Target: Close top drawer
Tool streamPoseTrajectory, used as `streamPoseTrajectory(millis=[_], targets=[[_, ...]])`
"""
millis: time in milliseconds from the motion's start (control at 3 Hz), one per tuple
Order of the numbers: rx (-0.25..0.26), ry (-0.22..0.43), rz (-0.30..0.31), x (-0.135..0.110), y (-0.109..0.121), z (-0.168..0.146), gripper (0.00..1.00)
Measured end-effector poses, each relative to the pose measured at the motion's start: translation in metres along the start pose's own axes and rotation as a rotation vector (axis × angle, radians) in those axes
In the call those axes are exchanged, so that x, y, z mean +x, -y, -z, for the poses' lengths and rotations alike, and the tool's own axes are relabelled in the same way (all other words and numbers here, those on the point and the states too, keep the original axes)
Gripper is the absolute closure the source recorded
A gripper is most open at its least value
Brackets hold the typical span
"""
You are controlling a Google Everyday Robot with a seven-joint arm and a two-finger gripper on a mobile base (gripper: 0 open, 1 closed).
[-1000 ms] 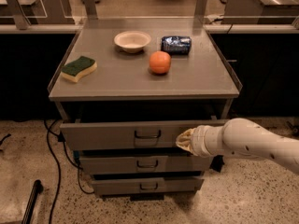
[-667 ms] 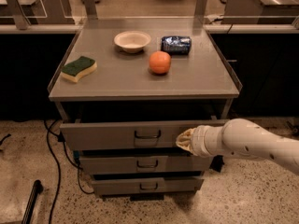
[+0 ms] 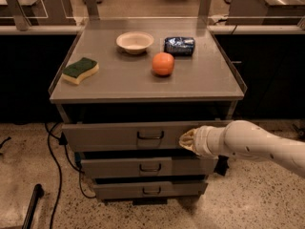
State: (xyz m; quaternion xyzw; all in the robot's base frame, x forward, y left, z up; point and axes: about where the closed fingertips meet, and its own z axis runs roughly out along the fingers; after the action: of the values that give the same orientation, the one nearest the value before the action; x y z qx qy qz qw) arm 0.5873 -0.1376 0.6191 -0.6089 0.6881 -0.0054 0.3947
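The top drawer (image 3: 114, 136) is the widest grey drawer of the cabinet, with a small U-shaped handle (image 3: 150, 135) at its centre. It stands pulled out a little, its front ahead of the cabinet top's edge. My gripper (image 3: 186, 140) comes in from the right on a white arm and rests against the drawer's front panel, right of the handle.
On the cabinet top (image 3: 119, 80) lie a green and yellow sponge (image 3: 80, 70), a white bowl (image 3: 135, 42), an orange (image 3: 163, 63) and a blue packet (image 3: 179, 46). Two narrower drawers (image 3: 147, 167) sit below. Cables (image 3: 52, 161) run on the floor at left.
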Motion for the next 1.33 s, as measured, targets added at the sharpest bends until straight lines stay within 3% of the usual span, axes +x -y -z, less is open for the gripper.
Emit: streamPoseTrajectory(millis=[667,1000,1333], targets=[[0.014,0.01,0.008,0.001,0.011,-0.014,1.0],[-0.032,0.043,-0.012,-0.006,0.005,-0.011,1.0],[-0.121,0.103,-0.065,-0.018,-0.009,0.003,1.0]])
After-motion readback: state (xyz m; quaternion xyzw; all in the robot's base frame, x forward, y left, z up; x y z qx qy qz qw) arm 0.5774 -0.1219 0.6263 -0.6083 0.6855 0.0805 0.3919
